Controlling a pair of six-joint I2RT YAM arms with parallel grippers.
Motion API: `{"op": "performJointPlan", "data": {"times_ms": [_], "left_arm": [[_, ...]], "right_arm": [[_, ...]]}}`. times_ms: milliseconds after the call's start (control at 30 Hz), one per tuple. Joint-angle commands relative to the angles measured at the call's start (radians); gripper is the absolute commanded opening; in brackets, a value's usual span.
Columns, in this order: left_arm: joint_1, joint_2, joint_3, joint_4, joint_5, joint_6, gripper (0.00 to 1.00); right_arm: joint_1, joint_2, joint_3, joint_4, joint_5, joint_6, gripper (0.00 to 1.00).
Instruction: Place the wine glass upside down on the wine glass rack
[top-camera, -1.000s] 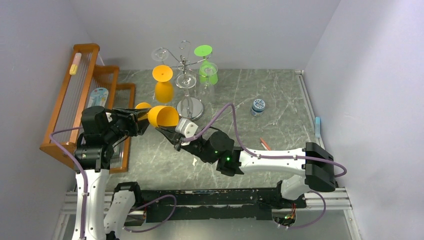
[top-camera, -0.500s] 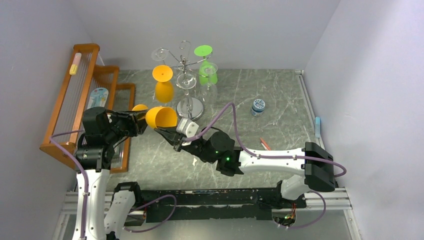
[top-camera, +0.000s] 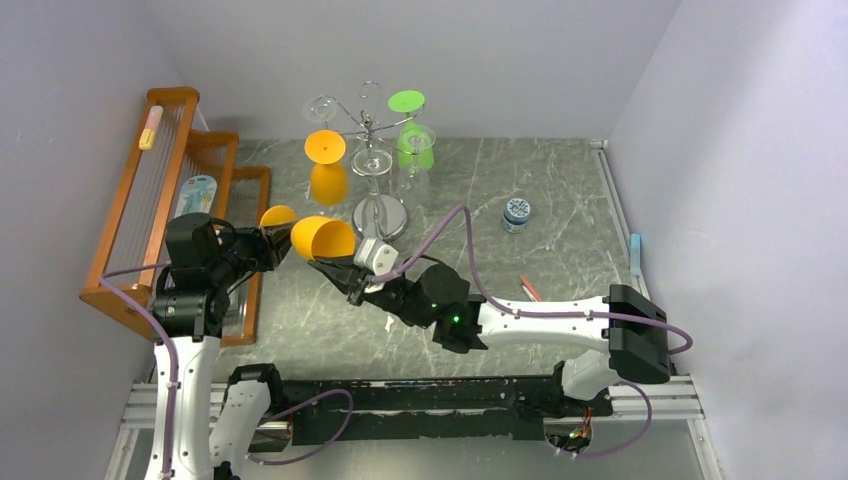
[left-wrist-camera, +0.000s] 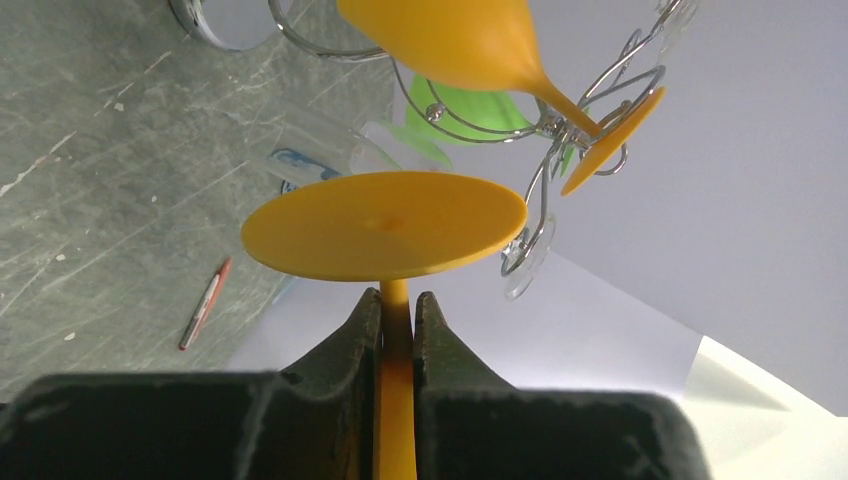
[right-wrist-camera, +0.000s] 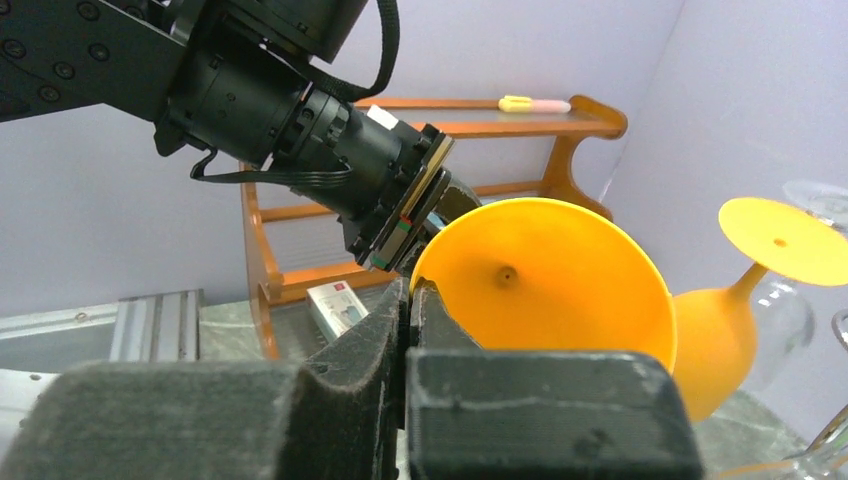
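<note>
— While the left pincer (left-wrist-camera: 398, 312) is clamping the stem just under the foot, where is the wine glass (top-camera: 322, 238) sitting?
— It is hanging in the air above the surface (top-camera: 560, 200), lying on its side. In the top view its mouth is facing about 4 o'clock and its foot is pointing toward 10 o'clock. The wine glass rack (top-camera: 390, 215) is standing near it, at roughly 1 o'clock
— And the right pincer (right-wrist-camera: 410, 300)?
— It is staying closed on the near lip of the bowl, so both arms seem to be gripping the same glass
— What is changing?
— Little, but it is telling. Over the last second the bowl is drifting slightly toward 7 o'clock and the foot is swinging out toward 9 o'clock, showing more of its disc. The right arm is barely shifting
— Meaning what for the job?
— I am reading it as a re-angling between the two arms, getting the foot ready to go up. The glass is not yet turning upside down and is not touching the rack. An orange glass (top-camera: 327, 170) and a green glass (top-camera: 415, 145) are already hanging there, so a free wire arm is needing to be picked
</note>
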Motion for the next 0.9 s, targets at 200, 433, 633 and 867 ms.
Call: {"op": "performJointPlan", "data": {"times_ms": [200,433,633,867], "left_arm": [[0.002,0.015,0.123,0.014,-0.154,0.2,0.05],[0.002,0.048,0.158,0.103,-0.172,0.398,0.05],[0.002,0.066,0.21,0.191,-0.216,0.683,0.05],[0.002,0.045,0.282,0.355,-0.197,1.146,0.05]], "right_arm": [[0.0,-0.074,0.053,-0.197,-0.032,0.119,0.5],[-0.007,-0.156,0.025,-0.287,-0.046,0.167,0.61],[-0.03,-0.204,0.052,-0.405,-0.045,0.232,0.62],[-0.129,-0.164,0.263,-0.653,-0.155,0.492,0.65]]}}
